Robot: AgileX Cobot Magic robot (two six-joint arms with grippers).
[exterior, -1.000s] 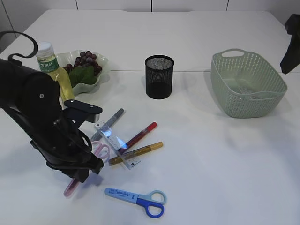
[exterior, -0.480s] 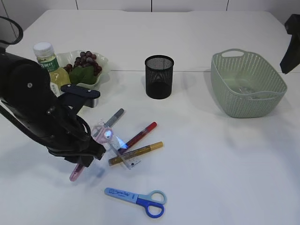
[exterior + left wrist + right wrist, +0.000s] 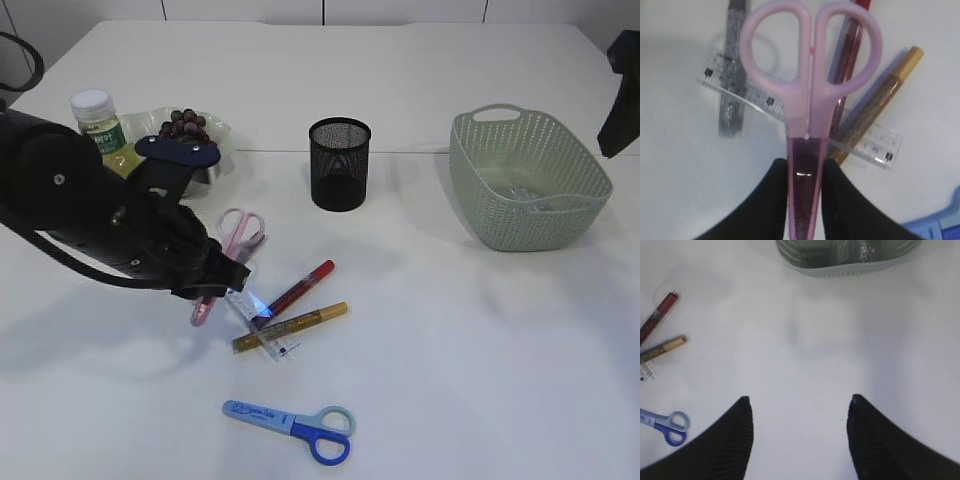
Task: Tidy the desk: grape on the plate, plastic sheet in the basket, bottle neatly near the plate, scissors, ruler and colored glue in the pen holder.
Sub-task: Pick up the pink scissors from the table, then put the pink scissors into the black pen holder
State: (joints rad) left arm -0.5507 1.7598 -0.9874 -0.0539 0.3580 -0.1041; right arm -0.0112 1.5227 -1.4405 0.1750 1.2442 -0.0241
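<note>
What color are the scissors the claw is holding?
Pink scissors, with a darker see-through blade cover; clearest in the left wrist view.

The pink scissors look like smooth, slightly glossy plastic at the handles, with a translucent purple plastic sheath over the blades. The ruler is clear plastic with printed marks. The glue sticks are glittery: silver, red and gold, in shiny transparent tubes. At the centre top of the exterior view the pen holder is matt black wire mesh. The basket at right is matt pale-green woven-look plastic. The table is smooth, matt white. The blue scissors have smooth plastic handles.
</note>
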